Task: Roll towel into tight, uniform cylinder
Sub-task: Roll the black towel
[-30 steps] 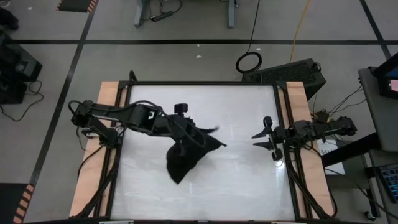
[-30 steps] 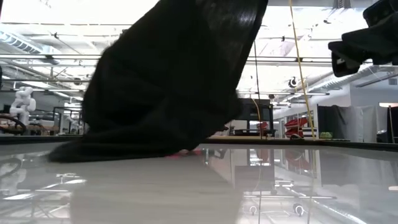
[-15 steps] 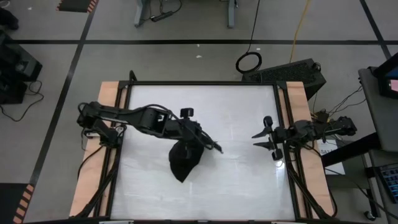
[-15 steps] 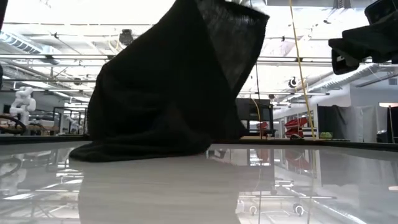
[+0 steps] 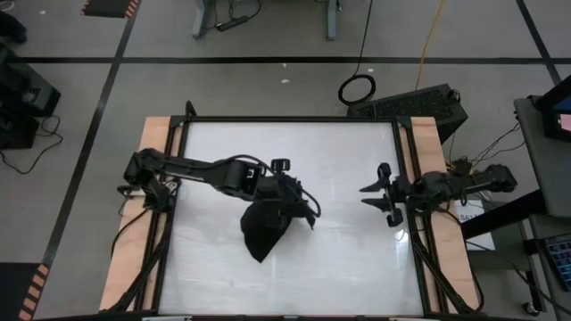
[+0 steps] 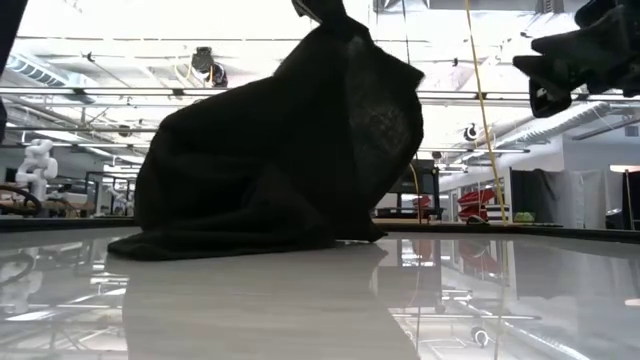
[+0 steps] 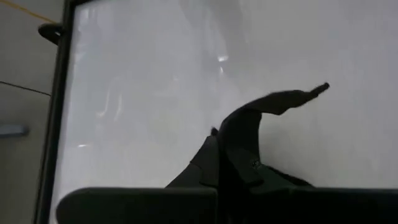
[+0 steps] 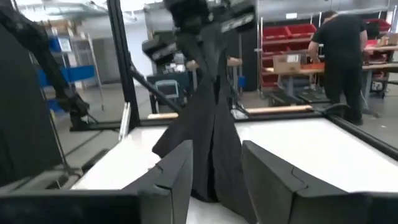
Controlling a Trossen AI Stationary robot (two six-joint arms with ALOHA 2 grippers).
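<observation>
White tabletop [image 5: 348, 259]: left gripper [image 5: 287, 189], pinching the towel [image 5: 266, 225], has carried it rightward, still bunched; right gripper [image 5: 378, 193] waits spread.

This is a robotics lab or industrial workshop. A glossy white tabletop [image 5: 339, 259] stands on a grey concrete floor [image 5: 268, 85] marked with dark tape lines, cables trailing across it. Beyond it lie exposed ceiling pipework [image 6: 80, 95], red storage bins [image 8: 292, 31] on racks, blue shelving [image 8: 68, 68], and a person [image 8: 341, 56] standing at a workbench.
</observation>
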